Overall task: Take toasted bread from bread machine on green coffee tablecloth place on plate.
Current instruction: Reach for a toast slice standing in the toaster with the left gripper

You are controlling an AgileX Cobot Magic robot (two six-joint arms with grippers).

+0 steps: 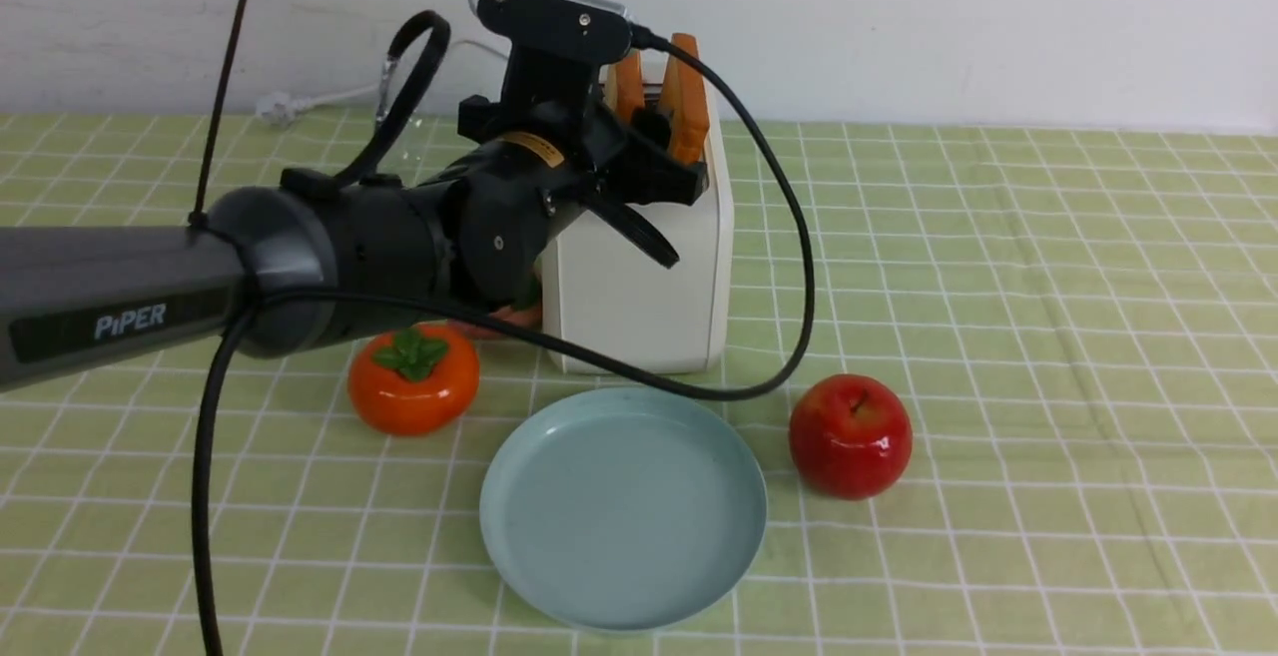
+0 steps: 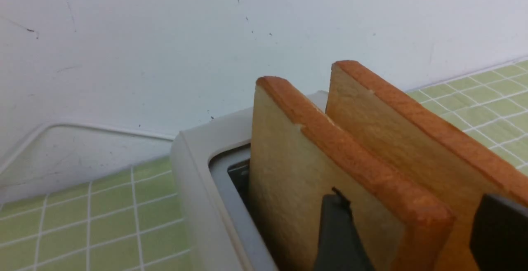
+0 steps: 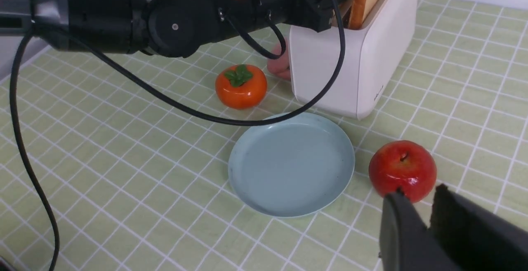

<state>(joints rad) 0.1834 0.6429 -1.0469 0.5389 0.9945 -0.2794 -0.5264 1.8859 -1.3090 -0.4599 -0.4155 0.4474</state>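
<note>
The cream-white bread machine [image 1: 639, 297] stands on the green coffee tablecloth [image 1: 998, 287] behind the pale blue plate [image 1: 624, 506], which is bare. Two slices of toasted bread [image 1: 689, 87] stand upright in its slots. My left gripper [image 1: 659, 137] is at the top of the bread machine. In the left wrist view it [image 2: 412, 205] is open, with one finger [image 2: 338, 229] against the face of the nearer slice [image 2: 288, 172] and the other finger [image 2: 499, 234] beyond that slice's crust, in front of the second slice [image 2: 396, 139]. My right gripper [image 3: 418, 192] is slightly open and empty, above the cloth near the red apple.
An orange persimmon [image 1: 412, 378] lies left of the plate and a red apple [image 1: 850, 434] right of it. A pinkish object [image 3: 280, 64] sits behind the bread machine's left side. The left arm's cable [image 1: 779, 237] hangs over the bread machine's front. The white power cord [image 1: 300, 102] lies by the wall.
</note>
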